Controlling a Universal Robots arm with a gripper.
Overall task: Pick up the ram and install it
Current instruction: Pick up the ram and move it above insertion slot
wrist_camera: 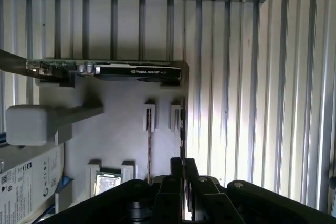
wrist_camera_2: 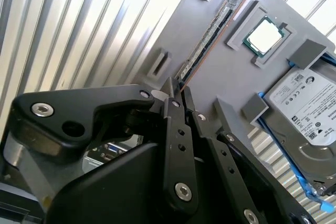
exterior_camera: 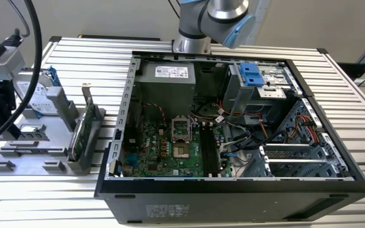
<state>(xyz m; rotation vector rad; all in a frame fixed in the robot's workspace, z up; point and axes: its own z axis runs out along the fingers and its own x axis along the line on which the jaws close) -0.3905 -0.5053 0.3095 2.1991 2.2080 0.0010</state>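
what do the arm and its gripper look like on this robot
The arm is silver-grey metal with rounded tube-shaped joints, and one joint carries a light blue cap. In both wrist views the gripper is matte black, built from flat angular link plates set side by side and dotted with silver screw heads.

Robotics lab bench setup: a robot arm (exterior_camera: 217, 19) stands at a ribbed aluminium surface (exterior_camera: 74, 52) carrying an opened computer case (exterior_camera: 233, 204) with its motherboard (exterior_camera: 169, 152) exposed, beside a grey parts holder (exterior_camera: 33, 129) that presents a hard drive (wrist_camera_2: 307, 103), a processor chip (wrist_camera_2: 265, 36) and a graphics card (wrist_camera: 136, 71) in fitted slots.
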